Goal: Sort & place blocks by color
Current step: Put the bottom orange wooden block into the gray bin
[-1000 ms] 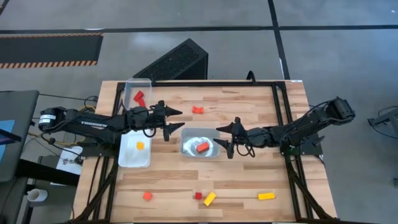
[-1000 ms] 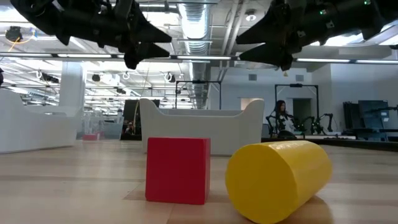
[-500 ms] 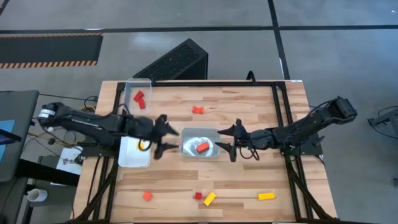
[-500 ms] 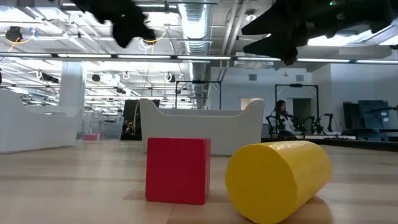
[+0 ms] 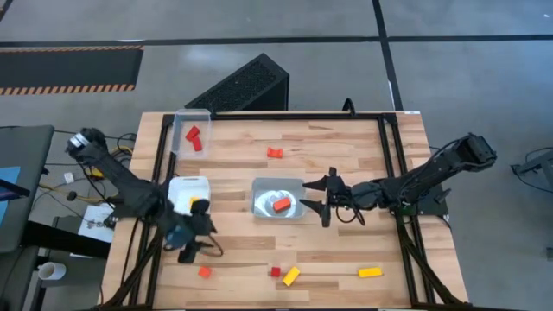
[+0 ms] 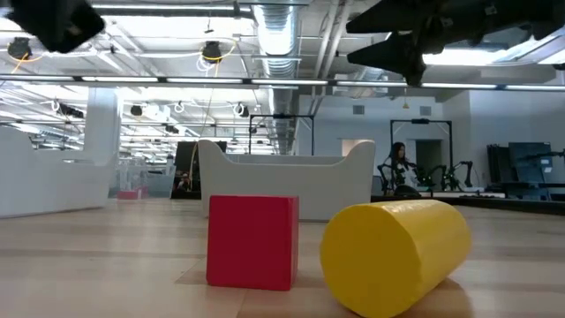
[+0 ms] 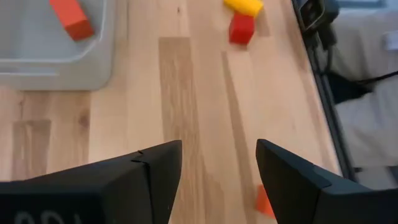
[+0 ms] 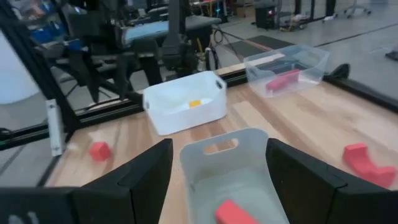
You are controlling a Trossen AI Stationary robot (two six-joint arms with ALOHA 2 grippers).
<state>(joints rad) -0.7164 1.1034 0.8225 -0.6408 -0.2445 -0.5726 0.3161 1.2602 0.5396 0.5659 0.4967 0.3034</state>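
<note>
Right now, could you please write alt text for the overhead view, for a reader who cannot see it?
Two dark robot arms reach over a wooden table scattered with small red, orange and yellow blocks. The left pincer hovers near an orange block at the front edge; the right pincer, open, sits beside a clear tray holding one orange block.

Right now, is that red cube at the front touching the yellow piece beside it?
Cannot tell. In the low view the red cube and yellow cylinder show a slim gap, yet in the left wrist view they look to meet.
</note>
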